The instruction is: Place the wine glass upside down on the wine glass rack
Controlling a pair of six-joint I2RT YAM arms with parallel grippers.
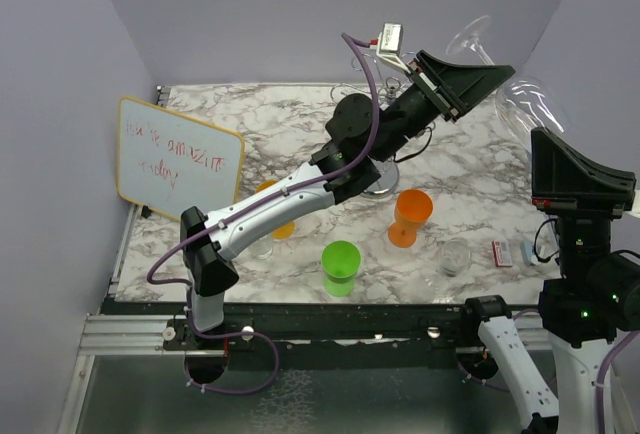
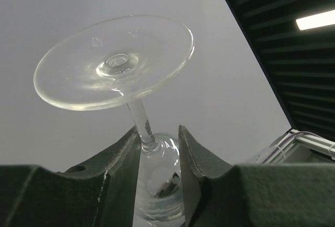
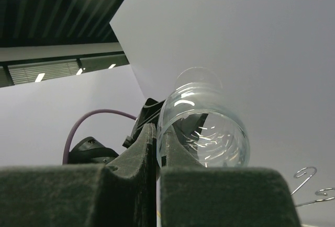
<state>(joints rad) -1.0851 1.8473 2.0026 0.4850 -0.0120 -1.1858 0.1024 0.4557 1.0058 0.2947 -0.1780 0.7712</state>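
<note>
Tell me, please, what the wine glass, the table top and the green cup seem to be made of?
The wine glass looks like clear, smooth glass or plastic: see-through, with bright glints on its foot. The table top shows white, grey-veined marble patterning, possibly printed laminate. The green cup seems plastic: evenly tinted, slightly translucent, soft sheen.

Clear glossy wine glass [image 2: 112, 62], matt black grainy fingers [image 2: 118, 169], smooth marbled table [image 1: 270, 139], glossy orange plastic cup [image 1: 411, 216].
</note>
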